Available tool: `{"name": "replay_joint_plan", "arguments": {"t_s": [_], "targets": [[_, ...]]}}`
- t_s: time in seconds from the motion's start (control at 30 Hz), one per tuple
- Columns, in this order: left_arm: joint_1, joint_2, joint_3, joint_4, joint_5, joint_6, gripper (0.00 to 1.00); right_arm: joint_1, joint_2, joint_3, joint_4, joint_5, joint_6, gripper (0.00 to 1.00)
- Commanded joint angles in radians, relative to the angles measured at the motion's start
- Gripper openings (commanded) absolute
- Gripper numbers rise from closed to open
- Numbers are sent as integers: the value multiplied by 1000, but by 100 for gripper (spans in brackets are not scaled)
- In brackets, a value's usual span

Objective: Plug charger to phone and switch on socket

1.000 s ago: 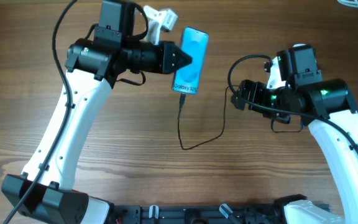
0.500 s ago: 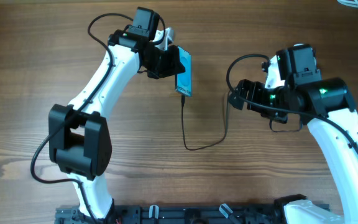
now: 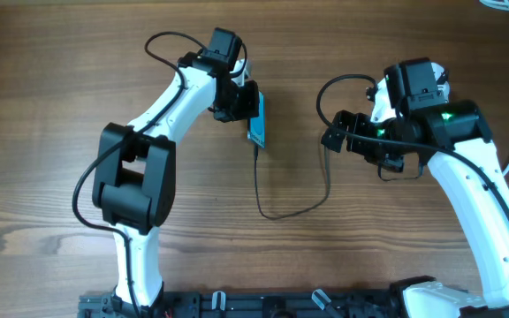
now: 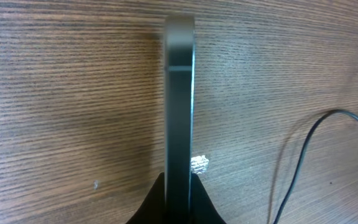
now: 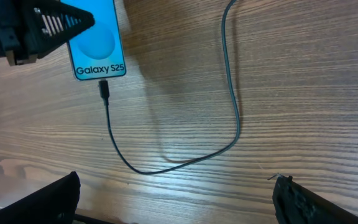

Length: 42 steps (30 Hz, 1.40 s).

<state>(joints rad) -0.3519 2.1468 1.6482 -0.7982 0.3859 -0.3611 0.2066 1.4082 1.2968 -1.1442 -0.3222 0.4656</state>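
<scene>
Overhead, the wooden bench (image 3: 42, 132) fills the view. Near its far middle the left claw (image 3: 242, 97) pinches the phone (image 3: 256, 119), which is tilted almost edge-on (the left wrist view shows only its thin side). The right claw (image 5: 176, 180) is spread wide and holds nothing. The charger (image 3: 263, 199) loops over the bench, and its plug tip (image 5: 104, 87) meets the phone's lower end.

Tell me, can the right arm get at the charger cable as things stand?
Probably yes: the right arm hangs with open jaws above the charger, which lies bare on the table.
</scene>
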Motion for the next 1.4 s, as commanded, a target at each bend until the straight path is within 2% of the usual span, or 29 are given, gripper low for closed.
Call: {"name": "replay_joint_plan", "arguments": {"t_s": [0.0,0.37,0.43,0.47,0.63,0.67,0.7,0.97,1.07,1.1,1.2,1.23,1.27,1.3,1.37], "targets": [[-5,3,-1,21,2,10,4,-1,8,3,6,-19,-18,99],[-6,43,-1,21,10,14,5,-1,8,3,6,-19,-21,99],[-6,47,-1,21,9,16,9,-1,8,3,7,-19,-21,100],[-6,47,-1,21,9,16,23,-1,8,3,7,-19,-21,99],[-6,47,-1,8,-29,16,24,-1,8,3,5,-19,-21,99],[-6,47,-1,2,-37,16,25,-1,8,3,3,-19,-21,100],[-6,47,-1,-6,-48,16,30,-1,8,3,2,-19,-22,99],[-6,47,-1,-56,-118,16,35,-1,8,3,-26,-12,-47,99],[5,36,1,-85,-126,16,39,-2,8,3,-28,63,-45,100],[20,8,2,-103,-126,16,45,-2,8,3,-28,84,-45,100],[80,-123,29,-154,-127,17,47,-32,10,8,-33,98,-44,100],[106,-181,42,-168,-126,17,49,-70,16,21,-40,97,-47,100],[129,-241,47,-175,-129,17,61,-102,28,45,-69,97,-53,99],[156,-331,47,-182,-159,17,100,-148,57,98,-108,98,-104,99],[188,-470,47,-197,-279,16,100,-209,113,175,-116,197,-122,100]]}}
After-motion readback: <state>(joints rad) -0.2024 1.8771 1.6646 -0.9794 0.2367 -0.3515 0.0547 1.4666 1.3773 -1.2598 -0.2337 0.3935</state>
